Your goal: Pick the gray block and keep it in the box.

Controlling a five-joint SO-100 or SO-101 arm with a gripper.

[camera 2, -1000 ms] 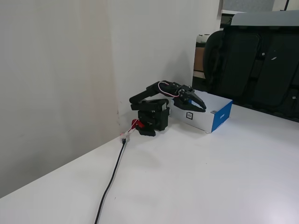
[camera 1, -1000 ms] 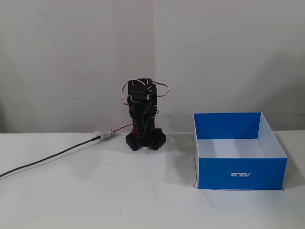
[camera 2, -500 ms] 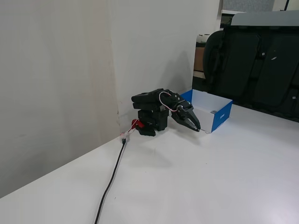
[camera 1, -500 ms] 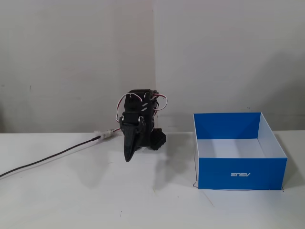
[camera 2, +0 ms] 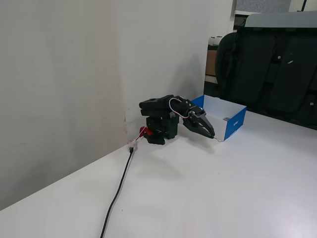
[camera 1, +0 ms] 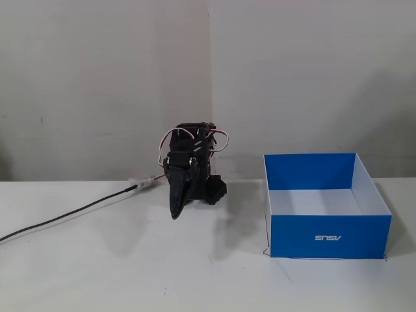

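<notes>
The claw (camera 1: 174,213) is hanging tip-down over the table (camera 1: 130,273), its fingers lying pressed together with nothing between them. In the other fixed view the same claw (camera 2: 212,135) is pointing forward and downward from the folded arm (camera 2: 163,106), the tip sitting just above the tabletop. The arm is resting in a compact, folded pose on its base (camera 2: 161,133) close to the wall (camera 2: 59,74). A black cable (camera 1: 65,218) is running from the base leftward across the table in one fixed view and toward the camera in the other.

The box (camera 1: 328,208) is standing on the table to the right of the claw, apart from it, open side up, the logo face turned to the camera. Its white inside is showing; the near wall is hiding part of the floor. In the other fixed view the box (camera 2: 233,121) is sitting just behind the claw tip.

The gray block is showing in the box in the other fixed view, by the logo wall.

A dark chair (camera 2: 267,69) is standing behind the table.
</notes>
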